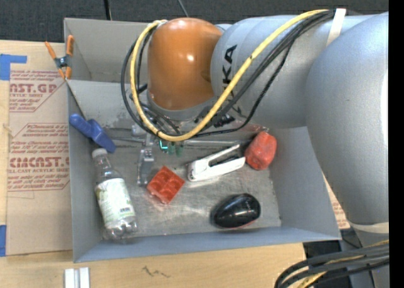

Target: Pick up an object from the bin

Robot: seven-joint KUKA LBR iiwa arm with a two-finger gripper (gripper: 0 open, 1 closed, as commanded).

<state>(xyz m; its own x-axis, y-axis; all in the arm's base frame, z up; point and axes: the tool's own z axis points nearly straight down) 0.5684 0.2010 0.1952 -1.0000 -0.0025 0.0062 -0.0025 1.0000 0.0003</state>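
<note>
My gripper (146, 165) reaches down into the middle of the bin from under the orange wrist cover. Its tip stands just up and left of a small red ridged block (165, 184) lying on the bin floor, close to it; I cannot tell whether they touch. Right of the block lies a white tool (216, 165) with a separate red rounded object at its right end (261, 150). A clear plastic bottle (113, 199) with a pale label lies lengthwise to the left of the gripper.
A glossy black oval thing (235, 210) rests near the front right of the bin. A blue handle-like piece (93, 130) lies at the left wall. The arm with its yellow and black cables covers the back and right of the bin.
</note>
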